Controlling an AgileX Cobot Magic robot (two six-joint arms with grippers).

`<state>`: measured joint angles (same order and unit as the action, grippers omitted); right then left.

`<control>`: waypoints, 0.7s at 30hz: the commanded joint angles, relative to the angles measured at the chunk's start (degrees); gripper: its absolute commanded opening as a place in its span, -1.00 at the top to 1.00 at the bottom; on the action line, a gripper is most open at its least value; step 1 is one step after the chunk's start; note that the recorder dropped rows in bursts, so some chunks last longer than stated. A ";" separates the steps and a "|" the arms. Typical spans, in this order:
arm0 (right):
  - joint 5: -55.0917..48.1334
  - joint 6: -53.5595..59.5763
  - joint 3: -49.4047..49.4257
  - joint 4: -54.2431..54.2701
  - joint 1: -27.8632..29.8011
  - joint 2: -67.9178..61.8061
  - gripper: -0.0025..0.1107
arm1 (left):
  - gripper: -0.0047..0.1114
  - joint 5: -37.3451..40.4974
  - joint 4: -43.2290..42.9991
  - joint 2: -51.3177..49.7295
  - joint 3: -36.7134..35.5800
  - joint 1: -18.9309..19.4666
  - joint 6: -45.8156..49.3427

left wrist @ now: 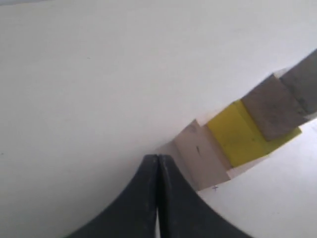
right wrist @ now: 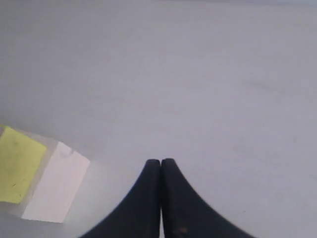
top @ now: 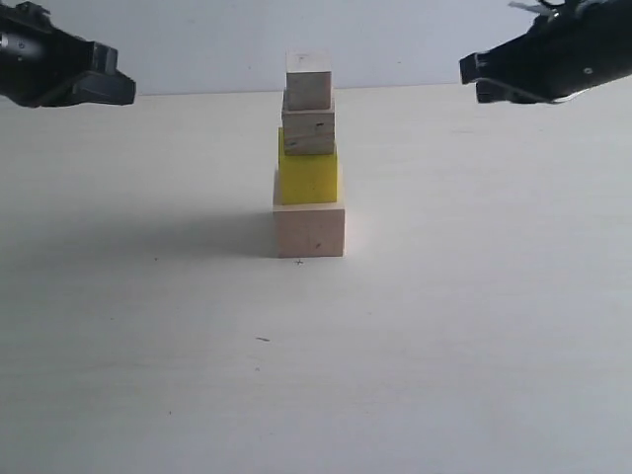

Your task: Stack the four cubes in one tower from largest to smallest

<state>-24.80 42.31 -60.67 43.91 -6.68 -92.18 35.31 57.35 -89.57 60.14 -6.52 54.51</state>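
Standing in the middle of the exterior frame, the tower (top: 309,163) rises from the pale table (top: 474,346) in four steps. The pinkish base cube (top: 309,229) sits flat on the surface, the yellow cube (top: 308,178) rests on it, the grained cube (top: 308,123) sits on that, and the top cube (top: 309,79) crowns the column. Each block is narrower than the one beneath. The stack looks upright, its faces roughly square to the camera, and a soft shadow falls to its left.

Neither claw touches it. The left gripper (top: 123,87) hangs in the upper left corner of the frame, raised above the table and pointing in toward the centre. The right gripper (top: 472,77) mirrors it from the upper right corner. Both are well apart from the tower, one on each side.

In the left wrist view, the left gripper (left wrist: 157,157) is clenched, its dark fingers pressed together along a thin seam with nothing between them. The base cube (left wrist: 200,158) lies just beyond the tips. The yellow cube (left wrist: 242,131), grained cube (left wrist: 272,106) and top cube (left wrist: 304,79) run on from it in a slanted line.

The right gripper (right wrist: 161,161) is likewise closed tight and empty, above bare table. Only the base cube (right wrist: 57,181) and yellow cube (right wrist: 17,163) show in that view.
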 commanded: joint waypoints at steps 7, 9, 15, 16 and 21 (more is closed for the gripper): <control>6.80 6.73 10.82 5.16 0.05 24.33 0.96 | 0.92 -18.87 26.93 22.77 -20.69 0.76 21.45; 7.78 6.73 13.11 5.16 0.05 29.16 0.96 | 0.92 -20.42 32.24 28.51 -23.18 0.76 26.05; 7.38 6.73 19.92 5.37 0.05 42.13 0.96 | 0.92 -25.66 35.18 45.59 -29.76 0.76 29.31; 6.96 6.62 21.00 5.37 0.05 44.36 0.96 | 0.92 -26.27 35.18 48.05 -30.67 0.76 29.19; 5.81 6.62 24.47 5.37 0.05 53.45 0.96 | 0.92 -28.03 35.29 57.18 -35.41 0.76 29.09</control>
<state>-18.41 48.60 -37.52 48.86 -6.68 -42.89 8.36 91.95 -36.15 27.01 -5.98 83.46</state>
